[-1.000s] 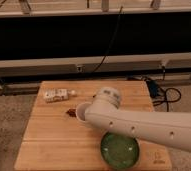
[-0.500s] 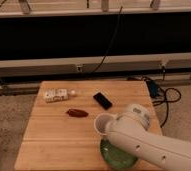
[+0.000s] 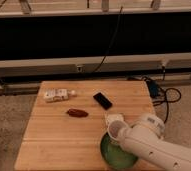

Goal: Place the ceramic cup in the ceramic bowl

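The white ceramic cup (image 3: 114, 131) is at the tip of my arm, just above the far left rim of the dark-green ceramic bowl (image 3: 112, 154). The bowl sits at the front right of the wooden table (image 3: 54, 142). My gripper (image 3: 119, 135) is opening at the cup and is mostly hidden behind it and by my white arm (image 3: 154, 147), which comes in from the lower right and covers the bowl's right side.
A flat whitish square block (image 3: 114, 119) lies just behind the cup. A dark red object (image 3: 77, 113), a black phone-like slab (image 3: 102, 100) and a white patterned box (image 3: 55, 95) lie farther back. Cables (image 3: 164, 95) lie off the table's right edge.
My arm has carried the cup from the table's middle to the right and toward the front, so it now sits over the bowl's rim.
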Controlling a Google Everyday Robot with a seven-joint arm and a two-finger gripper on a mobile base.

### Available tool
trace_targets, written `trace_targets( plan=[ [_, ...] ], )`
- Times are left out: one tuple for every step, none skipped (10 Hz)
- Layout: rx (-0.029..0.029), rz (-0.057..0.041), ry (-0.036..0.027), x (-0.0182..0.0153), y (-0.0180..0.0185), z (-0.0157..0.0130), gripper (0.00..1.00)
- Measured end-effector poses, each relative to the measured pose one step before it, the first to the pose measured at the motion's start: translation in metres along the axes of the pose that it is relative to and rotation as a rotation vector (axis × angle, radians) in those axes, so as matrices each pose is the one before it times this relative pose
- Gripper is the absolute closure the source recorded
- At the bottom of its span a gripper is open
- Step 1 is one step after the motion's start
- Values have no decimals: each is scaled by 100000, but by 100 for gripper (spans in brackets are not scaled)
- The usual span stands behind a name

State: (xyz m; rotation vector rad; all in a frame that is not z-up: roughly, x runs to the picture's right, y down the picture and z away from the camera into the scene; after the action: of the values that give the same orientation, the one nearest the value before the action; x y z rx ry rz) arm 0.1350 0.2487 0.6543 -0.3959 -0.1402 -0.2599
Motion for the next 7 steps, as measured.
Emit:
trace_targets(
  plan=[
    [-213, 1452, -300, 198, 551, 404, 22],
    [-109, 1028, -12, 355, 465, 323, 20],
    [191, 777, -147, 192, 313, 254, 20],
    [251, 681, 7, 220, 359, 368, 20],
    [241, 184, 170, 181, 307, 500, 20],
    [196, -504, -34, 60, 81, 412, 20],
    [749, -980, -271, -164, -542, 222, 20]
  ],
)
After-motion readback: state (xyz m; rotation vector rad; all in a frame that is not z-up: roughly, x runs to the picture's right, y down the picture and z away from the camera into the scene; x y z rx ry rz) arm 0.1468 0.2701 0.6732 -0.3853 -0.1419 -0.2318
